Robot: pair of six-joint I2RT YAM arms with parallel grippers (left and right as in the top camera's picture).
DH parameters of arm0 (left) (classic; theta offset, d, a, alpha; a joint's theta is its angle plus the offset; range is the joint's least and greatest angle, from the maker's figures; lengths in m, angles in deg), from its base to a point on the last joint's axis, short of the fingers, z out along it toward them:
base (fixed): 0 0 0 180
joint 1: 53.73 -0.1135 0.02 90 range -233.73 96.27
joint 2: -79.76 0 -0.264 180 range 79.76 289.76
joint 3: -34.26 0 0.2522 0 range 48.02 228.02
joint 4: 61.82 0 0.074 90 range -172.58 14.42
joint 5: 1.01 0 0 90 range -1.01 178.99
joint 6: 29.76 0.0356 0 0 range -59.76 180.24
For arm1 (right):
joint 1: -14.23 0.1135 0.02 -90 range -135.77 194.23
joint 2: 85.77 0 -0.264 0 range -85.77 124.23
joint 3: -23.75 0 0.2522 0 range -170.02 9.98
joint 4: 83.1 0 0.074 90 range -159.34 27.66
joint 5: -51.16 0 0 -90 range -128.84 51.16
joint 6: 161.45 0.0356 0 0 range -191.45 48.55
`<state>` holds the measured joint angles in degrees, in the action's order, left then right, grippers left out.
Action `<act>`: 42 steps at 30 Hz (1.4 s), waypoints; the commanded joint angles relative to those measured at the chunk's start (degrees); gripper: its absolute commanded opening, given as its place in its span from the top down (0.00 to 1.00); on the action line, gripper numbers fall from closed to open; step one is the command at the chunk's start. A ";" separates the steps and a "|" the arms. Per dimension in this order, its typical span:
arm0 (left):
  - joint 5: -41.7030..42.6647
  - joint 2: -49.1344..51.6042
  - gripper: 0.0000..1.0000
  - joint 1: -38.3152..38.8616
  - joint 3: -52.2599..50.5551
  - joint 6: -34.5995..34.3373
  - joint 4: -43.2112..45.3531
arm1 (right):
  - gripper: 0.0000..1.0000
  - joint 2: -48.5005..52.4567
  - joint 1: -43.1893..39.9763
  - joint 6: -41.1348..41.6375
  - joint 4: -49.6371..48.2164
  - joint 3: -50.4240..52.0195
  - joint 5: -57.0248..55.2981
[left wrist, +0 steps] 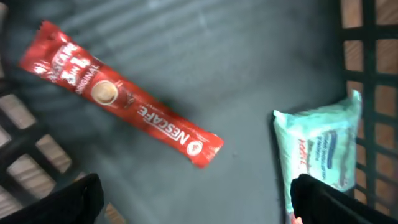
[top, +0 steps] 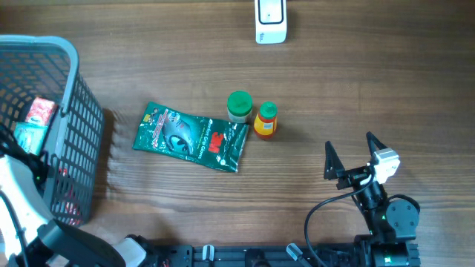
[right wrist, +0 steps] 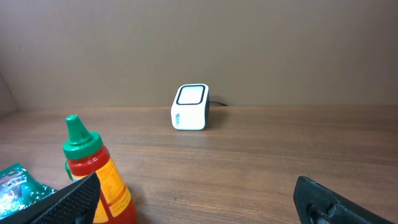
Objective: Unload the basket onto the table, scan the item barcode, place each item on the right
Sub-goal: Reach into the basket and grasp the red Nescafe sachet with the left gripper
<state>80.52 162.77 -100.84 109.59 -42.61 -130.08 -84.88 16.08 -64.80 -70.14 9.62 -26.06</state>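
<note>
Where overhead only glimpses inside the basket (top: 85, 133), the left wrist view shows a Nescafé sachet (left wrist: 124, 102) and green packet (left wrist: 323, 152) lying apart; left gripper (left wrist: 199, 208) and right gripper (top: 353, 154) gape wide, empty.

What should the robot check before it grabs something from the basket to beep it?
1. Left tool open: ok.
2. Red coffee stick lying free on the floor of the basket: ok.
3. Right tool open and empty: ok.
4. Scanner standing, nothing in front of it: ok.
5. Where the stick's barcode is: cannot tell.
</note>
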 commanded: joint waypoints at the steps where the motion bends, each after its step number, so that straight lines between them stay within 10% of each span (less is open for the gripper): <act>1: 1.16 0.50 0.00 -0.31 -3.93 -4.17 3.67 | 0.00 -0.28 0.24 0.83 -0.15 0.07 -0.96; 24: -0.09 17.31 0.00 -0.31 -4.31 -3.93 7.39 | 0.00 -0.28 0.24 0.85 -0.13 0.07 -0.96; 26: 0.07 18.75 0.13 -0.31 -4.33 -3.93 7.17 | 0.00 -0.28 0.22 0.85 -0.15 0.07 -0.96; 32: -0.55 19.39 0.96 -0.31 -4.35 -0.37 5.68 | 0.00 -0.28 0.22 0.85 -0.15 0.07 -0.96; 42: 1.44 10.69 0.96 -0.31 4.61 15.87 5.20 | 0.00 -0.28 0.24 0.83 -0.15 0.07 -0.96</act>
<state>80.98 178.15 -100.88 109.37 -34.39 -124.55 -84.88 16.08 -64.80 -70.16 9.62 -26.08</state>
